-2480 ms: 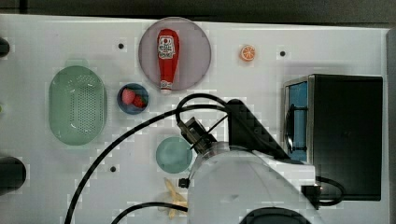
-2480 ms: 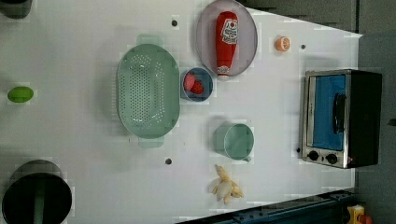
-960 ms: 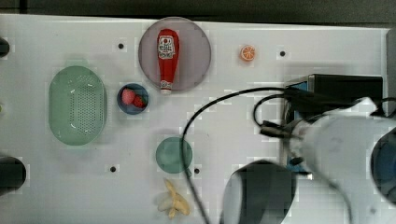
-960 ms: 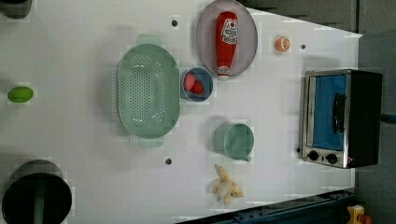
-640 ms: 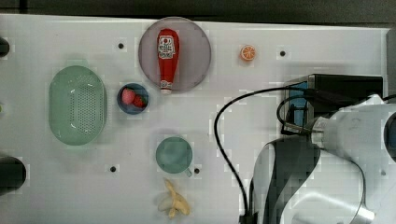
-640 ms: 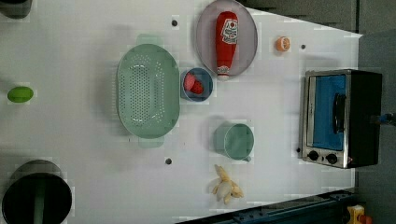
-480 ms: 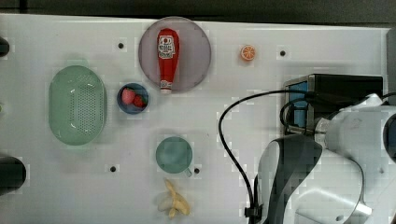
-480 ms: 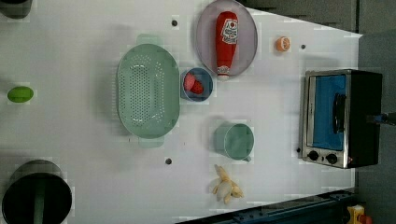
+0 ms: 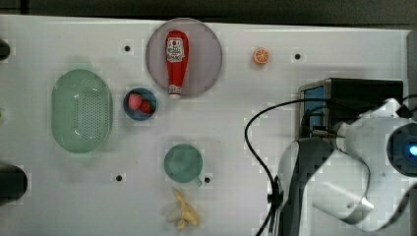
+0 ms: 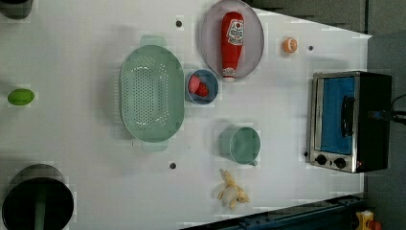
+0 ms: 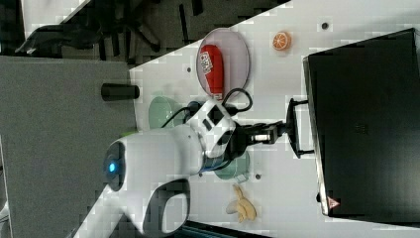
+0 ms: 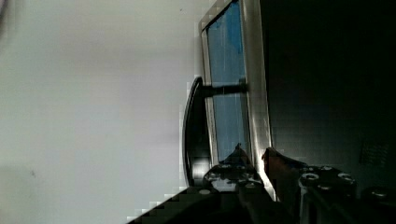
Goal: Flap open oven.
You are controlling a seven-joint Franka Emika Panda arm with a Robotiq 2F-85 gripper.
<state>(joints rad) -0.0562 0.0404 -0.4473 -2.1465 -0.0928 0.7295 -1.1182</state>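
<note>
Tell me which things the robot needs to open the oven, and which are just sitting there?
Needed:
- oven
- oven handle
- gripper

Just lying about:
- ketchup bottle on a plate
- colander
- strawberry bowl
- cup
- banana
- orange slice

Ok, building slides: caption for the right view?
Panda gripper reaching the handle of the closed oven.

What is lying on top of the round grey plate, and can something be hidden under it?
On the plate lies one red ketchup bottle, on its side, cap end at the plate's rim. Nothing else is seen on the plate. Whatever is under the bottle or under the plate itself is covered and cannot be seen.
</note>
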